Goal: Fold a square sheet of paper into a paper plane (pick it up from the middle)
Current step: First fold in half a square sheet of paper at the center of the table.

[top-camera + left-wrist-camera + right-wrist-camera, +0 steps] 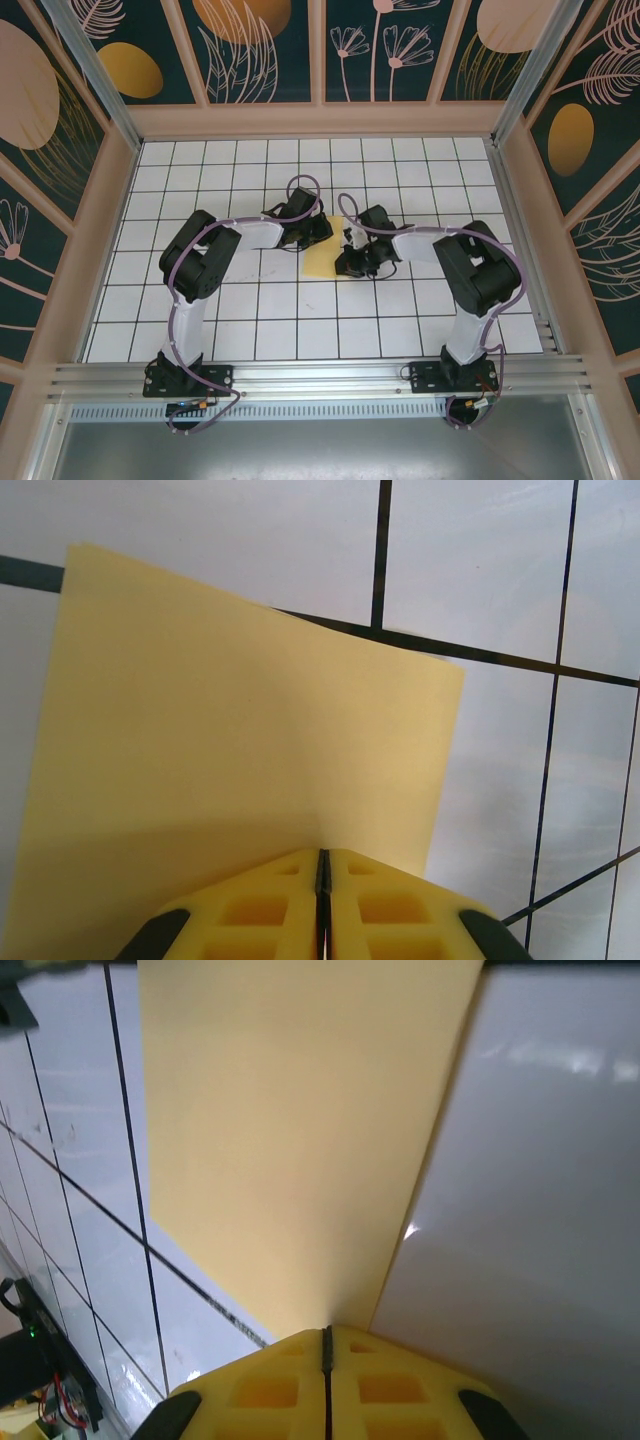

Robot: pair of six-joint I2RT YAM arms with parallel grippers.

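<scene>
Left tool [322, 868] and right tool [327, 1343] are clenched on the square sheet of paper [322, 258] from either side mid-frame, probably to steady it for creasing.

The square sheet of paper [230, 760] is showing as thin, matt, pale yellow paper, its face lying smooth and uncreased. The table [540, 1210] is gleaming, its white tiles glossy and throwing back light, with thin black lines between them. The left fingers [260, 910] and right fingers [270, 1390] are looking like matt yellow moulded plastic with square recesses. Along the near edge, a ribbed rail [320, 378] is shining as brushed metal.
</scene>
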